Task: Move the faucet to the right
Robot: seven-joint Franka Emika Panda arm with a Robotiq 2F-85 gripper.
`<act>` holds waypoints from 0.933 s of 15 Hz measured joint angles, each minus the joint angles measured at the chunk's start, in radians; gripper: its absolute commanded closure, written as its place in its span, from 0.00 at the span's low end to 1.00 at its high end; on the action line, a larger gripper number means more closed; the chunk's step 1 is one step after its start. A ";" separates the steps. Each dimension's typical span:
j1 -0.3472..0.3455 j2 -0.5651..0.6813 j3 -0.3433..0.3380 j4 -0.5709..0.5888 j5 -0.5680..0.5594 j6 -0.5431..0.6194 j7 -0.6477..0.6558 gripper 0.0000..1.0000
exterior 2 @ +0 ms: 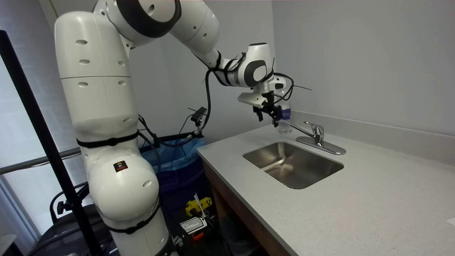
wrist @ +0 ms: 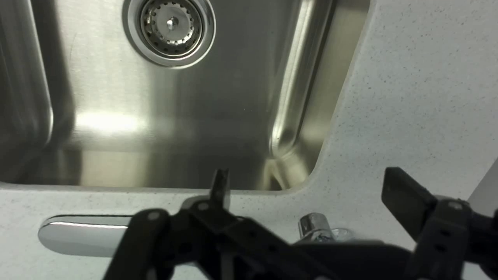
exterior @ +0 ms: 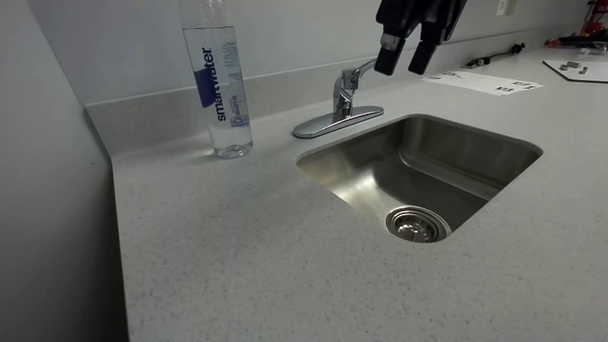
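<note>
We see the faucet [exterior: 342, 102] upright on the counter [exterior: 213, 237], between the sink [exterior: 465, 147] and the low ledge [exterior: 285, 92] of the wall [exterior: 308, 33]. Its flat base plate [exterior: 323, 126] lies along the edge of the sink, just beside it. In an exterior view, the spout [exterior 2: 299, 129] slants upward, and its end reaches, in the picture, to the gripper [exterior 2: 268, 121]. Whether the two are touching, we cannot tell.

The gripper hangs above the counter and points downward. Its two fingers [wrist: 406, 198] stand wide apart, and we see nothing that they grasp. In the wrist view, the end of the spout appears in the gap between the fingers, apart from both of them, while the gripper covers the middle part of the faucet. In this same view we look down into the sink, where the round drain [wrist: 171, 23] shows.

A tall clear bottle [exterior: 218, 95], with water inside, stands upright near the faucet; in an exterior view it is partly hidden behind the end of the white arm [exterior 2: 117, 99]. Farther along the counter we notice white paper [exterior: 482, 84] with dark marks, and also a board [exterior: 593, 73] with small grey pieces on it.
</note>
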 measured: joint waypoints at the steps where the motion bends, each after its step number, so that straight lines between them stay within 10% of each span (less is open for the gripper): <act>1: 0.000 0.001 0.000 0.000 0.000 0.000 0.000 0.00; 14: 0.014 0.171 0.011 0.246 -0.025 -0.072 -0.084 0.00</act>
